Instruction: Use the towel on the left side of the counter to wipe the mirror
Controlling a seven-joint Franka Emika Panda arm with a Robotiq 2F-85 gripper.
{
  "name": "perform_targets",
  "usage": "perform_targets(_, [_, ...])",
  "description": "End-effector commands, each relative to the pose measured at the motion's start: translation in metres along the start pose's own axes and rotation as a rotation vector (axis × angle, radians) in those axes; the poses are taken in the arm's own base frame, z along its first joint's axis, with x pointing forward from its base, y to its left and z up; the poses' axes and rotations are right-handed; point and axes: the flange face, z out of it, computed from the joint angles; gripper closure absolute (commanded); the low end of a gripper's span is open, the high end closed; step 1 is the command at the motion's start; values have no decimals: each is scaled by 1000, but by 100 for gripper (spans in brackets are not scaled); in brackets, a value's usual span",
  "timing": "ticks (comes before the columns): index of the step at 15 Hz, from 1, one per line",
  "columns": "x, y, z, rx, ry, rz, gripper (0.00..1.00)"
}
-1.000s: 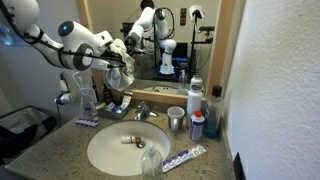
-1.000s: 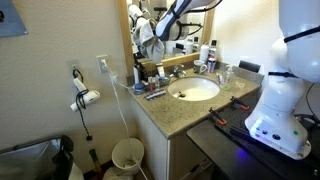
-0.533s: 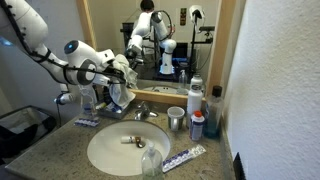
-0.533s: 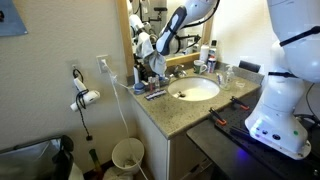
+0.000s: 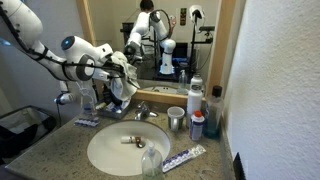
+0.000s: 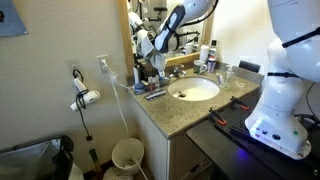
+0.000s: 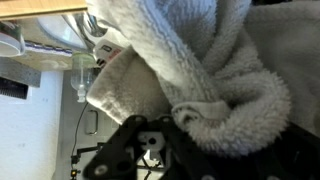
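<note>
Finding: my pincer [image 5: 118,66] is clamped on the white fluffy terry towel [image 5: 122,85]. The wrist view shows the cloth bunched over the jaws and filling most of the frame, with the fingertips buried in it.

Change noted: over the last second my arm dipped toward the speckled granite counter [image 5: 40,150]. In the last half second it has come back up a little. The towel went with it and did not slip.

Position: the towel is off the counter. In both exterior views it hangs against the lower left part of the large wood-framed wall mirror [image 5: 205,60], above the toiletries left of the white oval sink basin [image 5: 120,150].

Not verified: whether the cloth is pressed on the glass or only just beside it.

Assessment: this down-and-up travel reads as a wiping stroke. I judge the pickup done and the wiping under way, with only a small patch of glass covered so far
</note>
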Motion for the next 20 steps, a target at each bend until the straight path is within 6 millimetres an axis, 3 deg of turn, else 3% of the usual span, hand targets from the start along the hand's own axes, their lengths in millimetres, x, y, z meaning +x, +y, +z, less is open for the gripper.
perform_targets(1, [39, -10, -24, 13, 84, 8, 92])
perform_targets(6, [75, -21, -66, 28, 167, -16, 92])
perform_targets(10, [99, -18, -106, 37, 219, 0, 92])
perform_targets(15, [74, 0, -132, 61, 109, 20, 92])
perform_targets(17, [61, 0, -135, 94, -8, 18, 92])
perform_targets(20, [56, -13, -142, 138, -174, 16, 92])
